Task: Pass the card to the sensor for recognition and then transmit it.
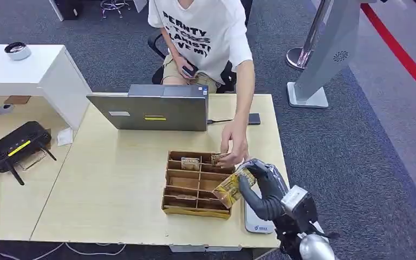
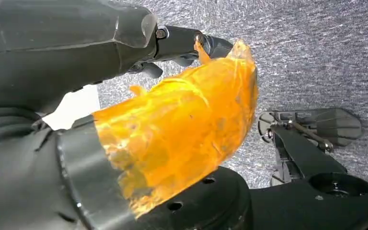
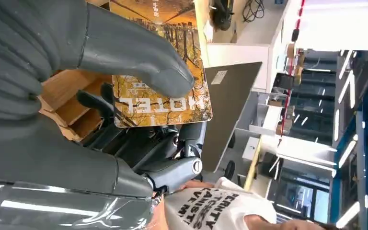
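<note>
My right hand (image 1: pixel 262 187) pinches a card (image 1: pixel 230 187) with an autumn photo, held tilted over the right end of the wooden divider box (image 1: pixel 197 212). In the right wrist view the thumb (image 3: pixel 134 52) presses on the card (image 3: pixel 165 103), which reads HOTEL. A flat white sensor pad (image 1: pixel 257 223) lies on the table just under and behind this hand. My left hand (image 2: pixel 76 52) hangs over grey carpet, its fingers (image 2: pixel 187 40) stretched out with nothing in them and its thumb wrapped in orange film (image 2: pixel 182 129).
A seated person's hand (image 1: pixel 234 146) reaches into the box's far right compartment, holding another card. An open laptop (image 1: pixel 157 111) and a small black box lie at the table's far side. A black remote controller sits on the desk at left.
</note>
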`<state>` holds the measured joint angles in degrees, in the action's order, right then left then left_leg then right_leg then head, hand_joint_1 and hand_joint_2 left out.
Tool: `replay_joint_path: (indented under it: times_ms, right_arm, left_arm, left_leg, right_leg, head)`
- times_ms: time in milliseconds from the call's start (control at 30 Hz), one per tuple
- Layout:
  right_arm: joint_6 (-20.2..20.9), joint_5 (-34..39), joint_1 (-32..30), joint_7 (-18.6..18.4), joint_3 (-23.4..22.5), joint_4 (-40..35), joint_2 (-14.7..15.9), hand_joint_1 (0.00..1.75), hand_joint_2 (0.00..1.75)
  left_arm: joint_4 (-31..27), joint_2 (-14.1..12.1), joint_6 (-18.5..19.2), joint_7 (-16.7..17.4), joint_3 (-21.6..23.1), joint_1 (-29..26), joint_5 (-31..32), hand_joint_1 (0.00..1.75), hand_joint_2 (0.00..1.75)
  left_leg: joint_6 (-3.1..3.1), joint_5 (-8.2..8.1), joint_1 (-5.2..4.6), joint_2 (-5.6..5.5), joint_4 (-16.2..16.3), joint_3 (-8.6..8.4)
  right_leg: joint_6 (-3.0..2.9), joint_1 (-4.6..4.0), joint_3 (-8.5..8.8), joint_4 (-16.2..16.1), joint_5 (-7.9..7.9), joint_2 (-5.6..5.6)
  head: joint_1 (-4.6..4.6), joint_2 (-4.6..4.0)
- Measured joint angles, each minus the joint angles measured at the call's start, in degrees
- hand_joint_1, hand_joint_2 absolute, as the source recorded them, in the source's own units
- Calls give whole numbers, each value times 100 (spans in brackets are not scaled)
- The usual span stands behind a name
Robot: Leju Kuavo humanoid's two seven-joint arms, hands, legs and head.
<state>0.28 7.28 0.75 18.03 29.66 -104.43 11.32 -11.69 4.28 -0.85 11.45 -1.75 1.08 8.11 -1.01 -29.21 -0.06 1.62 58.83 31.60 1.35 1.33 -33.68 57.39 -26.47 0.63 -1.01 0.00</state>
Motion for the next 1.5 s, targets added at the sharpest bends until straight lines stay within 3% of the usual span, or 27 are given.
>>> replay_joint_path:
  times_ms: [267, 567, 700, 933, 1500]
  right_arm:
    - [-108, 329, -746, 37, -677, -92, 225, 175, 175]
    - [-1038, -1183, -1517, -254, -1312, -151, 579, 175, 175]
    - [-1397, -1823, -1598, -544, -1344, -68, 651, 175, 175]
    - [-1672, -2445, -1601, -940, -1325, 269, 658, 175, 175]
    - [-1698, -2513, -1597, -1001, -1294, 538, 658, 175, 175]
  left_arm:
    - [0, 0, -28, -24, -116, -18, -79, 0, 0]
    - [0, 7, -70, -61, -264, -70, -127, 0, 0]
    - [0, 9, -68, -59, -278, -70, -83, 0, 0]
    - [9, 22, -68, -59, -308, -70, -29, 0, 0]
    - [22, 22, -68, -55, -310, -69, -24, 0, 0]
  left_leg:
    - [-2, -7, 1, -3, 0, 5]
    - [-7, -14, -2, -1, 0, 3]
    - [-7, -14, -2, 1, 0, 3]
    - [-7, -13, 0, 1, 0, 2]
    - [-7, -14, -1, 1, 0, 2]
  right_leg:
    - [0, 2, 0, -1, -4, 3]
    - [4, 4, 0, -3, -9, 1]
    - [3, 1, 0, -2, -9, 1]
    - [3, 1, 1, -2, -9, 1]
    - [3, 2, 1, -2, -10, 1]
  head:
    - [0, 0]
    - [0, 0]
    - [0, 0]
    - [0, 0]
    - [0, 0]
